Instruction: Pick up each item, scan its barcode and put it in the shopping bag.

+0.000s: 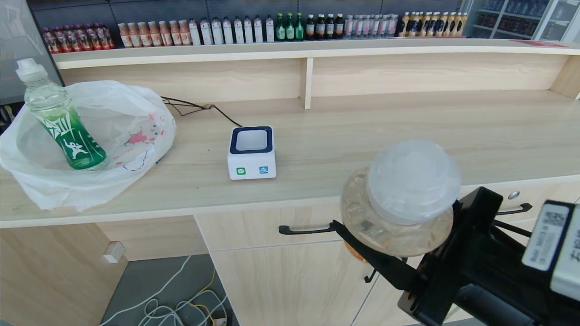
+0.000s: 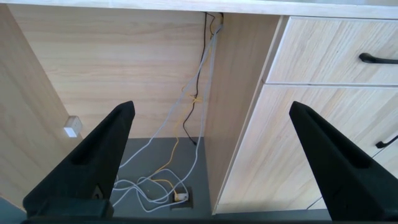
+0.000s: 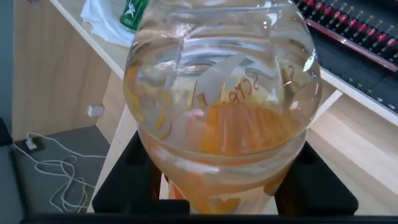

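Note:
My right gripper (image 1: 403, 237) is shut on a clear round jar (image 1: 401, 203) with a pale domed lid and orange contents. It holds the jar off the front edge of the counter, to the right of the scanner (image 1: 251, 153), a white box with a blue-rimmed window. In the right wrist view the jar (image 3: 224, 106) sits between the black fingers (image 3: 134, 165). At the counter's left end lies an open white shopping bag (image 1: 136, 136) with a green-labelled bottle (image 1: 68, 131) leaning inside it. My left gripper (image 2: 211, 162) is open below counter height, facing the cupboard fronts, with nothing between its fingers.
The wooden counter (image 1: 362, 131) has a raised back ledge carrying a long row of drink bottles (image 1: 272, 27). A black cable (image 1: 195, 108) runs behind the scanner. Below are drawers with black handles (image 1: 303, 230) and loose cables (image 2: 168, 180) on the floor.

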Controlling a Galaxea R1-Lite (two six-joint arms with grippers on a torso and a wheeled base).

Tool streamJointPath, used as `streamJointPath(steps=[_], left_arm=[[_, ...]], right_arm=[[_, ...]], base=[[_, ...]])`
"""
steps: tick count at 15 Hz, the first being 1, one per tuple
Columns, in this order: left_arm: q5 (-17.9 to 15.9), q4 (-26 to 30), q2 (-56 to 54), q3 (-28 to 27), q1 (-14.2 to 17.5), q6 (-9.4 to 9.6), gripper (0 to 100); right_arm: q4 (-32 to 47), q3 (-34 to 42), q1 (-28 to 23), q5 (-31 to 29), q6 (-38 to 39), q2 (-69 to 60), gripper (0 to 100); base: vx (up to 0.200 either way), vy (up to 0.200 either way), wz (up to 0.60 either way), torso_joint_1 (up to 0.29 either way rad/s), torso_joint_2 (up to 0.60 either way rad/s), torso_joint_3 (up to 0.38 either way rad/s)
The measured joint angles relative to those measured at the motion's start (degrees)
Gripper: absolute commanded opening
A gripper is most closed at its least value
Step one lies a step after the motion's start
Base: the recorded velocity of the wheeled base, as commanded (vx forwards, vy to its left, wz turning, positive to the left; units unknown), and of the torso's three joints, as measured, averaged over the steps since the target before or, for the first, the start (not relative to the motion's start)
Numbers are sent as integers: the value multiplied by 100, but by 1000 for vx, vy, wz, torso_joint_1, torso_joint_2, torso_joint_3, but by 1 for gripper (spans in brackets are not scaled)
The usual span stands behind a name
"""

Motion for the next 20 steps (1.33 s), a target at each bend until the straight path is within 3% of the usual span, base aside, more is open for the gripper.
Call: streamJointPath(steps=[3, 9, 13, 20], left_arm=[[0, 0, 0, 0, 6, 0, 100], [5, 0, 0, 0, 0, 0, 100], [2, 0, 0, 0, 4, -2, 100], [0, 0, 0, 0, 4, 0, 100]], right_arm=[[-1488, 168, 96, 284, -386, 772, 0], [-1592, 780, 151, 363, -1040, 1078, 0], [-1603, 667, 176, 1293, -1944, 1080, 0], [-1584, 857, 538, 1406, -2747, 1163, 0]], base=[[0, 0, 0, 0, 0, 0], [0, 0, 0, 0, 0, 0], [0, 0, 0, 0, 0, 0], [0, 0, 0, 0, 0, 0]])
